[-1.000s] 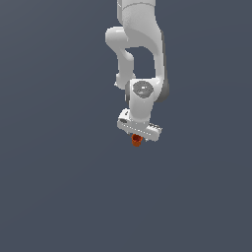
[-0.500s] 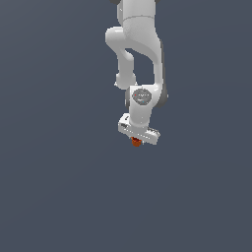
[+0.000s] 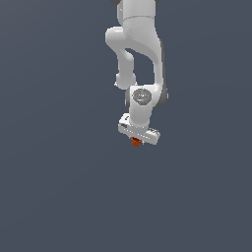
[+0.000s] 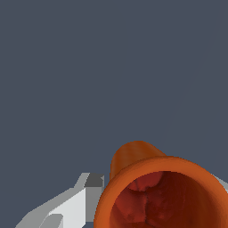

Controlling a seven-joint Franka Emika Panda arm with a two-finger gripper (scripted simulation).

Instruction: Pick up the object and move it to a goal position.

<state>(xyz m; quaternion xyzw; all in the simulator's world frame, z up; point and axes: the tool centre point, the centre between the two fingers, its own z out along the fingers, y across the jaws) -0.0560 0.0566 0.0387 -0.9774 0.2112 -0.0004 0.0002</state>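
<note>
The object [image 3: 136, 142] is a tiny red-orange lump peeking out just under the white gripper [image 3: 137, 141] in the exterior view. The wrist view shows the object [image 4: 156, 187] close up as an orange hollow, cup-like shape with a dark red inside, sitting between the fingers [image 4: 67, 209]. One grey-white finger lies against its side; the other finger is mostly hidden behind it. The gripper is shut on the object, and the white arm [image 3: 140, 54] hangs down from above.
A plain dark grey surface [image 3: 59, 187] fills the surroundings in both views. No other objects or markers show.
The gripper with the object has moved slightly down; less of the object shows below the hand now.
</note>
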